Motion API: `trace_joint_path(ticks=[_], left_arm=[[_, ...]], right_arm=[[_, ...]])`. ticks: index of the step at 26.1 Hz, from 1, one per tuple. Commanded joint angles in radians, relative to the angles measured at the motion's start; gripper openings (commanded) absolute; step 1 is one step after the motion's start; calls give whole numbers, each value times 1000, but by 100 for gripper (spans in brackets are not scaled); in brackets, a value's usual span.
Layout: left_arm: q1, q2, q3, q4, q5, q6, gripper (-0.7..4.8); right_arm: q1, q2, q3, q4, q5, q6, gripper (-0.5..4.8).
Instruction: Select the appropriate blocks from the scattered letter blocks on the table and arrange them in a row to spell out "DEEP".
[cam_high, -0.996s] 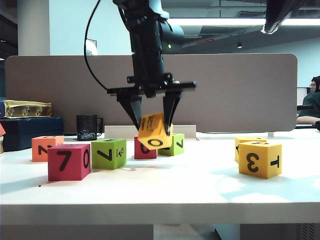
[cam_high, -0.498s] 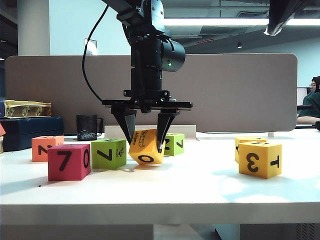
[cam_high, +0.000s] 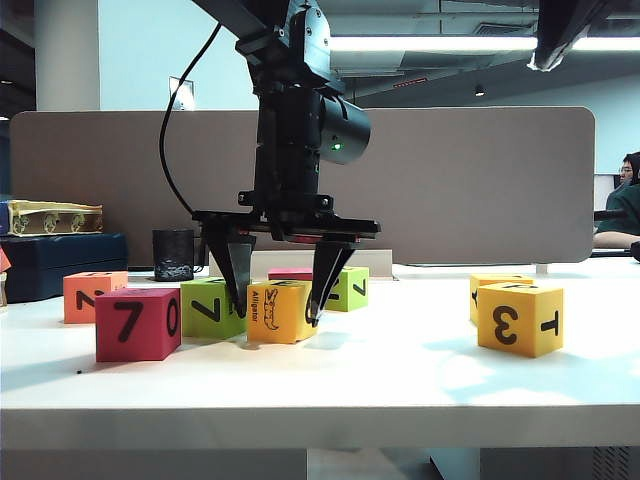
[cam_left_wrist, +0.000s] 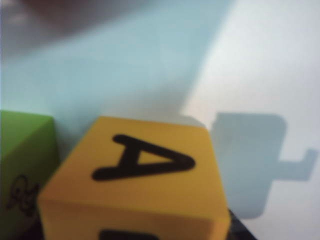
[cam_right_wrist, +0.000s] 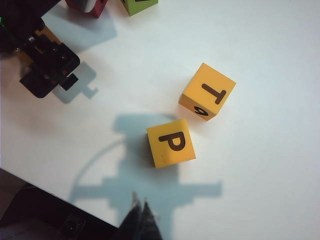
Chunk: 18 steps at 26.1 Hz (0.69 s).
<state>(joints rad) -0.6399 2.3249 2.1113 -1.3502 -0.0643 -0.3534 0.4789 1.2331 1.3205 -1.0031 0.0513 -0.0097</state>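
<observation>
While the left hand (cam_high: 280, 305) straddles it, the matte alligator cube (cam_high: 278, 311) sits square-edged.

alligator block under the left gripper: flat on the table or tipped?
Flat. The alligator block sits square on the table beside the green block, between the left gripper's spread fingers.

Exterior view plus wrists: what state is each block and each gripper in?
left gripper: open, jaws straddling the alligator block.
alligator block: flat on the table, beside the lime-green block.
lime-green block: flat on the table.
red block: flat, front left, alone.
P block: flat, P up.
T block: flat, T up, near the P block.
right gripper: shut, empty, raised over the table.
</observation>
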Motion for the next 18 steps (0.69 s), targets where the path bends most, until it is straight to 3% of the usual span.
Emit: trace_joint_path(ticks=[1,10,12,18], left_arm=[[-10,-12,9,-33,2,-2,377],[-6,-130,10,18,-5,34,377],[0,-171,10,30,-53,66,376],[63,-263,10,75,-323,144,373]], right_arm=[[0,-4,3,13,-1,-3,-1],[0,-4,3,13,-1,-3,-1],[0,-4,3,12,-1,-3,-1],[1,-4,3,20,-7,-3,-1]])
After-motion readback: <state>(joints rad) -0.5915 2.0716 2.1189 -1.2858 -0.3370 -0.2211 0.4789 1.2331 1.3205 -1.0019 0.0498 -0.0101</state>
